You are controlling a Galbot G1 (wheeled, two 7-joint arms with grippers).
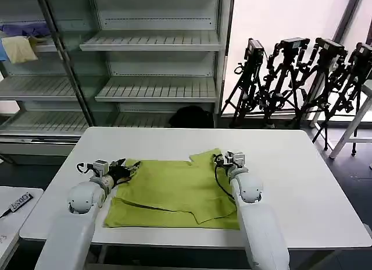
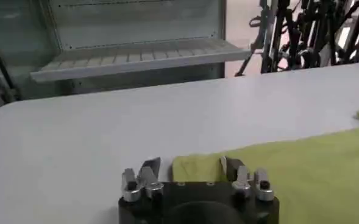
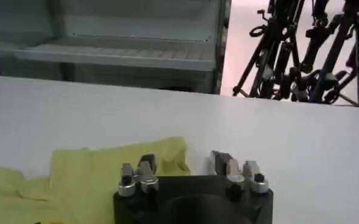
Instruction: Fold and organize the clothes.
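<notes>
The clothes are one lime yellow-green T-shirt [image 1: 174,188], lying partly folded on the white table [image 1: 290,165]. A sleeve [image 1: 206,156] sticks out at its far right corner. My left gripper [image 1: 124,169] rests low at the shirt's far left edge. It is open, with the hem [image 2: 194,167] lying between its fingers [image 2: 150,167]. My right gripper [image 1: 225,159] sits at the sleeve, also open. The sleeve's corner [image 3: 161,155] lies inside the gap beside one finger [image 3: 147,163], while the other finger [image 3: 220,162] is over bare table.
Empty metal shelves [image 1: 157,43] stand behind the table, with a pale yellow cloth [image 1: 18,49] and a blue cloth [image 1: 26,29] on the upper left shelf. Black tripods [image 1: 290,78] crowd the back right. A small side table [image 1: 11,209] sits at the left.
</notes>
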